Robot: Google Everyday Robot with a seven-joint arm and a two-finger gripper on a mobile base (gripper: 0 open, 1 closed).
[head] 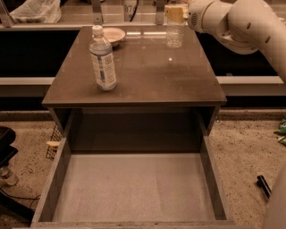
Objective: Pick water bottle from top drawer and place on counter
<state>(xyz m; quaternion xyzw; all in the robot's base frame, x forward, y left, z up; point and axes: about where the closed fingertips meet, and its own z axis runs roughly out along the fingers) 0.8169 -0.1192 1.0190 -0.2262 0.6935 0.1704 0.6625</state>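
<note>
My hand (175,13) is clamped on the water bottle (175,36) over the surface (152,76) far right; top drawer (134,188) empty, so I judge only set-down and release remain.

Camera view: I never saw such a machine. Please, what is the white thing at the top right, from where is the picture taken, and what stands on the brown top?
The white thing is a robot's arm, ending in a two-finger gripper. It is shut on the top of the water bottle, at the far right of the counter. The one camera looks down from the front, over the pulled-out top drawer. Also on the counter are a larger labelled bottle and a small bowl.
</note>
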